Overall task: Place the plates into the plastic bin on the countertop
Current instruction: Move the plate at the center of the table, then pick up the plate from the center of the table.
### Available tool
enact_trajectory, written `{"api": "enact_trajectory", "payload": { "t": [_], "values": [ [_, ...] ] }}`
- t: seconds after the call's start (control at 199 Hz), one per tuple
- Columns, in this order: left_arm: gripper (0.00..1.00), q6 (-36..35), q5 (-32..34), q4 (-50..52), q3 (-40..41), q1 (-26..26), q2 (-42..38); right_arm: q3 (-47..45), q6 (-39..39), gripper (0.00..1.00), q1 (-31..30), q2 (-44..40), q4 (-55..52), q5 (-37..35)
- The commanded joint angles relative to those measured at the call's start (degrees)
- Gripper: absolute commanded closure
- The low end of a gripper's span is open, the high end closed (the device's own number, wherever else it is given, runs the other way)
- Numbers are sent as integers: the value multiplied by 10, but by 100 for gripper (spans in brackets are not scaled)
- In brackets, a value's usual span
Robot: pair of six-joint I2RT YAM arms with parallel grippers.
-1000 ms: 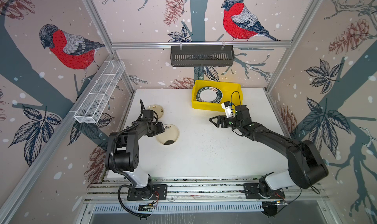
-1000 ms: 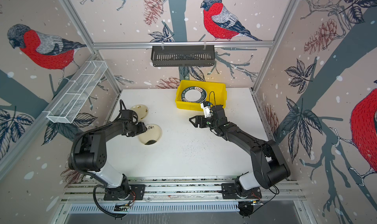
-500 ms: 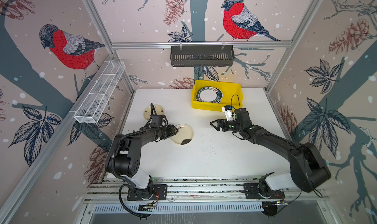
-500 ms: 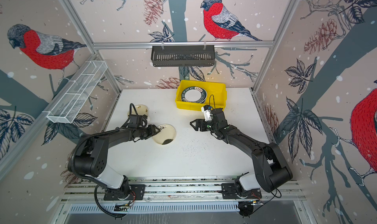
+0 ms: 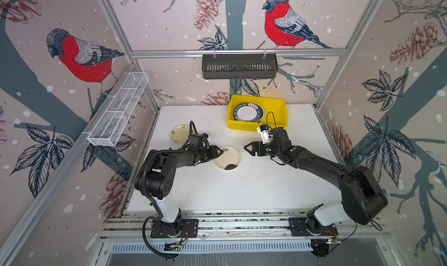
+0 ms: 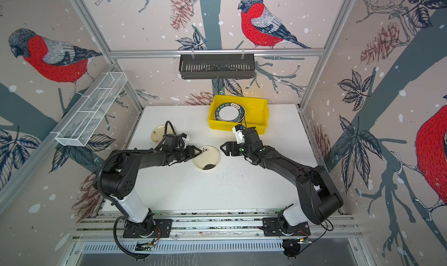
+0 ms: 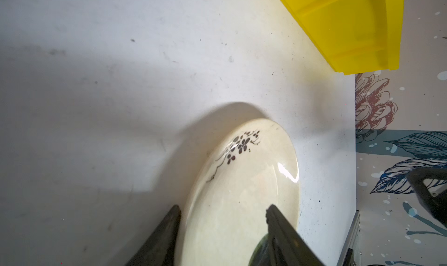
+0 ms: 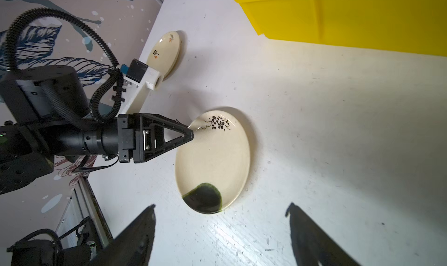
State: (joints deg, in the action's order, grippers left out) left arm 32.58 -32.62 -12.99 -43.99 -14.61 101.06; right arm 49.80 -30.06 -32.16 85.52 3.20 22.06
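Note:
A cream plate (image 5: 229,156) (image 6: 207,156) with a black flower sprig and a dark green patch lies on the white countertop (image 5: 242,187), left of centre. My left gripper (image 5: 220,152) (image 7: 223,206) is at its left rim, open. The rim sits between the jaws, one finger beside the edge and one over the dish (image 7: 242,180). My right gripper (image 5: 247,149) (image 8: 221,206) stands open and empty just right of this plate (image 8: 215,156). A second cream plate (image 5: 180,133) lies at the back left. The yellow plastic bin (image 5: 244,126) holds a white plate with a dark lettered rim (image 5: 248,112).
A dark slotted basket (image 5: 239,66) hangs on the back rail. A white wire-mesh basket (image 5: 118,110) is fixed along the left wall. Aluminium rails (image 5: 242,224) carrying both arm bases run along the front edge. Walls close in the left, back and right sides.
My left gripper has travelled right and the flowered cream plate has slid along with it toward the middle. The right gripper has shifted slightly forward and stayed open.

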Motion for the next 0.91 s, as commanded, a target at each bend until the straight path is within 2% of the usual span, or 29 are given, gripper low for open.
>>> {"api": "enact_trajectory", "payload": {
  "t": [0.0, 0.181, 0.478, 0.901],
  "values": [
    [42, -9, 24, 60, -4, -1, 16, 25, -7, 14, -25, 24, -9, -29],
    [40, -24, 31, 59, 5, -2, 6, 85, -8, 14, -79, 76, -45, -74],
    [39, -28, 67, 50, 51, -1, -23, 96, -34, 14, -102, 106, -28, -79],
    [41, -21, 65, 35, 127, -1, -73, 102, -43, 14, -122, 135, -17, -79]
  ]
}}
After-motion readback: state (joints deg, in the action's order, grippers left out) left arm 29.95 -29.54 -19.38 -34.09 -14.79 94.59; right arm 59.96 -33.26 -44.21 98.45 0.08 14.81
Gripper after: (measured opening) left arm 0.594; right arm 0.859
